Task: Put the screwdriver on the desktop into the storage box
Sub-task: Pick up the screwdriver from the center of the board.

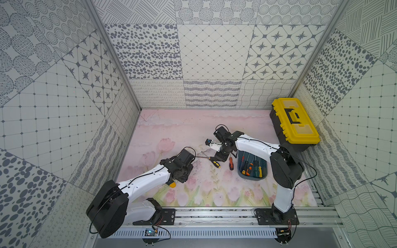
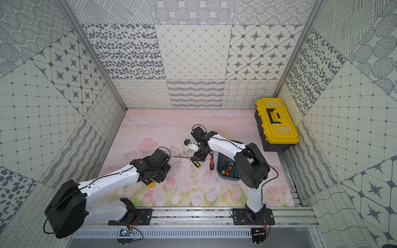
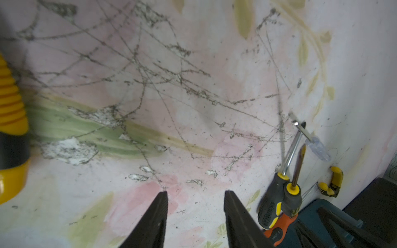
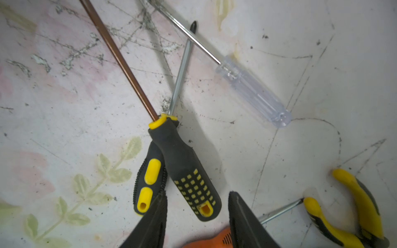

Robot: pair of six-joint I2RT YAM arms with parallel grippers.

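This is a lab test cell: patterned walls (image 1: 210, 53), aluminium rail (image 1: 214, 214) carrying robot arms (image 1: 146, 180).

Counter (image 1: 171, 133) pale pink, printed with pink tulips and green leaves, scratched dark; box (image 1: 250, 178) teal; toolbox (image 1: 294, 126) black, lid yellow; screwdriver (image 4: 184, 167) handle black with yellow squares; clear screwdriver (image 4: 253, 90); pliers (image 4: 363, 201) yellow-gripped; walls (image 1: 210, 51) grey-patterned.

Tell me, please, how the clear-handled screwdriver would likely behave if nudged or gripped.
The clear-handled screwdriver probably rolls: its handle looks round. The glossy plastic may slip when gripped. Its shaft crosses another screwdriver's shaft, so nudging could disturb both.
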